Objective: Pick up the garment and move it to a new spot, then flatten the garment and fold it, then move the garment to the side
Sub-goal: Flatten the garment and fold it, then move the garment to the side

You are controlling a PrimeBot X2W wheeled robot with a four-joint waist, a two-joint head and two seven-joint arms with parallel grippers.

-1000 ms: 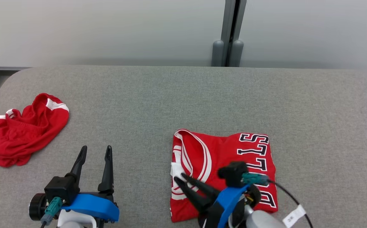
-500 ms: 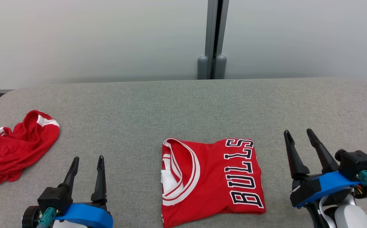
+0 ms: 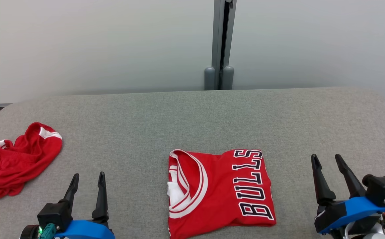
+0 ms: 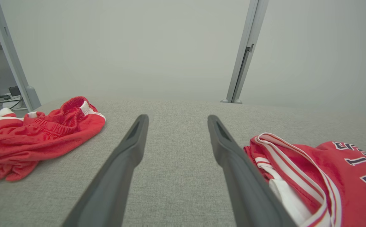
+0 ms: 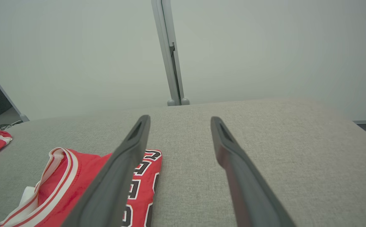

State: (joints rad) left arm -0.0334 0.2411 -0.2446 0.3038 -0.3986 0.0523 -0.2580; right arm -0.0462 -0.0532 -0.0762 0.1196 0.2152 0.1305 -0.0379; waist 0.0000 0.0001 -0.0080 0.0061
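The garment (image 3: 219, 189), a red jersey lettered BULLS, lies folded in a neat rectangle at the front middle of the grey surface (image 3: 179, 116). The left hand (image 3: 89, 175) sits low at the front left, fingers pointing away, spread wide and empty. The right hand (image 3: 326, 156) mirrors it at the front right, also wide and empty, clear of the jersey. Two hands, two red pieces: the jersey and one crumpled pair of red shorts (image 3: 16, 156) at the far left.

The left gripper (image 4: 177, 119) rises from bottom centre, its jaws spread wide, with the grey padded surface (image 4: 176, 176) visible between them. Lower right: folded red jersey (image 4: 321, 176), partly behind one finger. Centre left: crumpled red shorts (image 4: 38, 138). Upper right: grey post (image 4: 246, 53).
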